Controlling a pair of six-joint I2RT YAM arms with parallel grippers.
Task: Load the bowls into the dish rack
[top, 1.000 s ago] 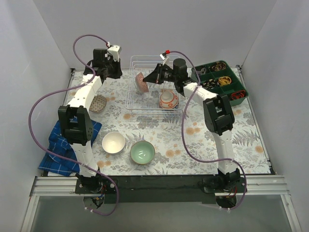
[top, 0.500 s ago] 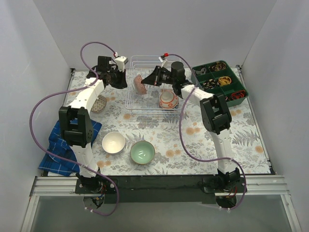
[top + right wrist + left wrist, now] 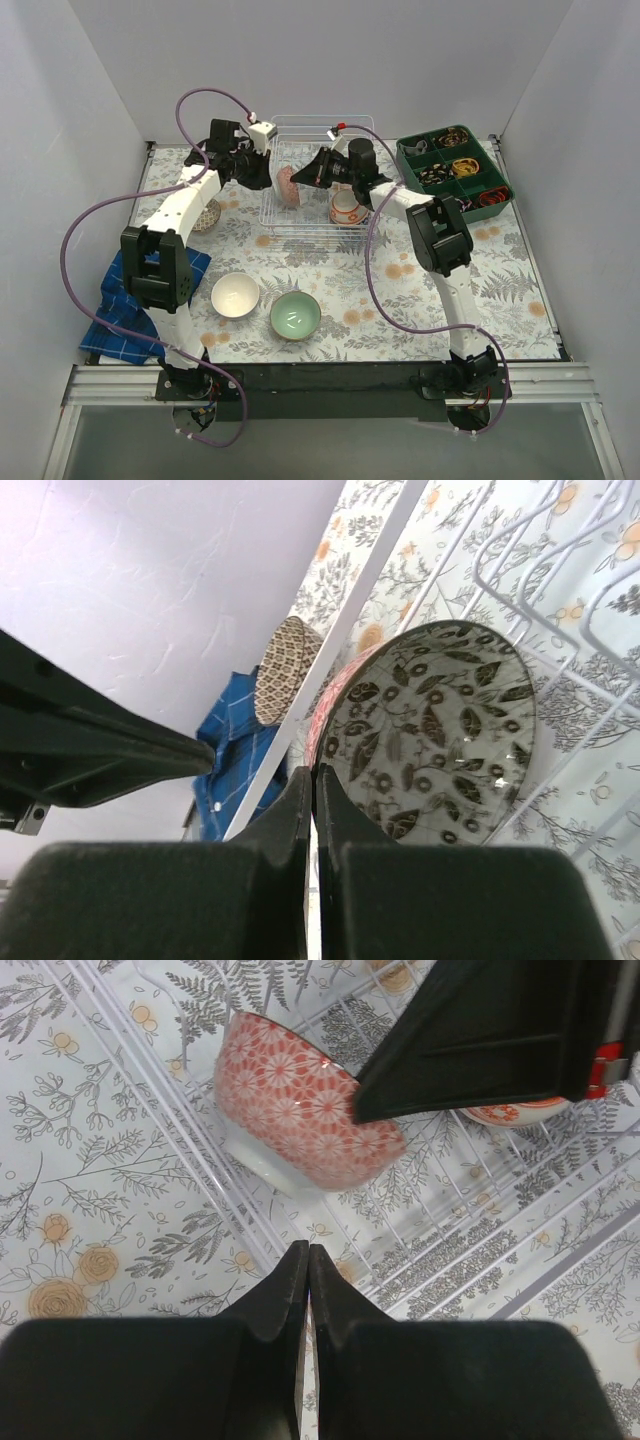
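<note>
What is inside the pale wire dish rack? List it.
Two bowls: a pinkish-red patterned ceramic bowl on edge, an orange-red patterned bowl beside it. The right arm covers part of the dish rack.

No word, label, brand, number or sign could be read in any of the views. The red bowl (image 3: 300,1125) carried only a white flower-like pattern outside and dark leaves inside, and the counter (image 3: 520,290) showed only a printed design of ferns and flowers.
</note>
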